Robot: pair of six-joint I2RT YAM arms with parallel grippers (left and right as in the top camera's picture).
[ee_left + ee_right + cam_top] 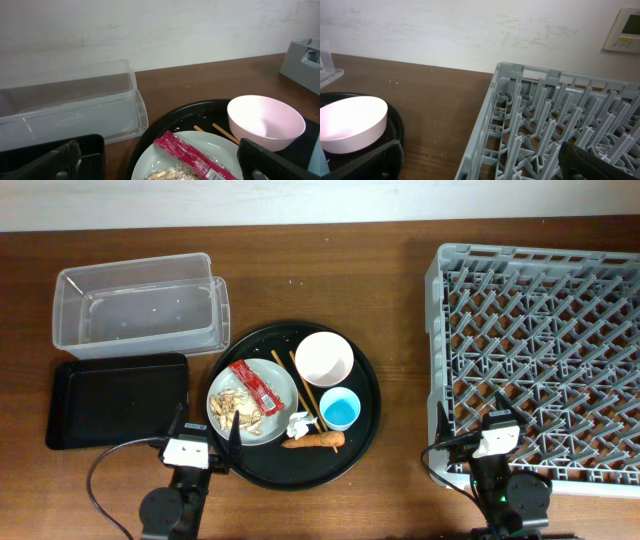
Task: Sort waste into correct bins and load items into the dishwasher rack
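A round black tray [371, 395] holds the grey plate [281, 383] with the red wrapper [254, 385] and beige scraps [240, 413], the pink bowl [324, 358], blue cup [340, 409], chopsticks [303, 390], tissue [298, 423] and carrot [315, 442]. My left gripper [203, 430] is open and empty at the plate's near-left edge; its wrist view shows the wrapper [195, 157] between the fingers [160, 167] and the bowl [265, 122]. My right gripper [472, 425] is open and empty over the near-left corner of the rack [545, 350], which also shows in its wrist view [545, 125].
The clear tub [135, 305] stands at the back left, and the shallow black tray [118, 400] lies just in front of it, left of my left gripper. Bare wood lies between the round tray and the rack.
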